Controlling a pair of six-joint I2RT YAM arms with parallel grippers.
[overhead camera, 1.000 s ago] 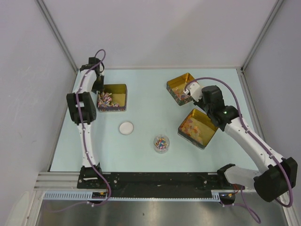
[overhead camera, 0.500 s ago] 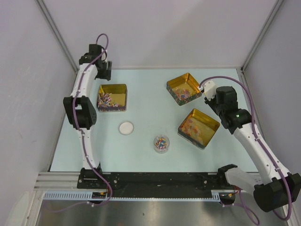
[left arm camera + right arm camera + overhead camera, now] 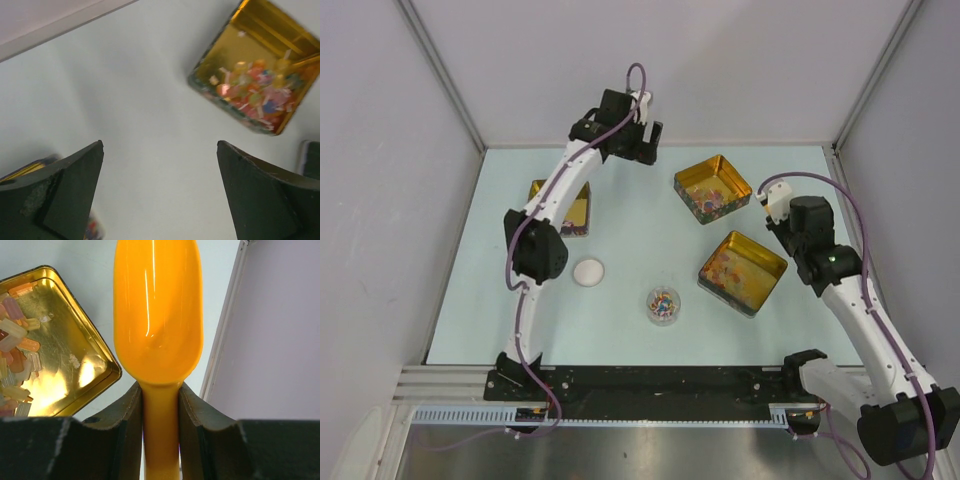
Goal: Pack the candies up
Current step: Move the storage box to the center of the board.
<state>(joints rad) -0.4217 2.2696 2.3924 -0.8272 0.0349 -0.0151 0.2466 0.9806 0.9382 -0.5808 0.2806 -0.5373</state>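
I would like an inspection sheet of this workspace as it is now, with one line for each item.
Surface: pale blue table, no loose sweets seen on it.
Job's things: tiny multicoloured candies in the far gold square tin, the near gold square tin and a small round clear cup; the left gold square tin is mostly hidden by the left arm.
Clutter: white round lid, flat on the table.
Grippers: left gripper open, empty; right gripper shut on the handle of an empty orange plastic scoop.
Cables: purple cable along each arm, no snag seen.
Surroundings: grey walls; metal rail at the near edge.
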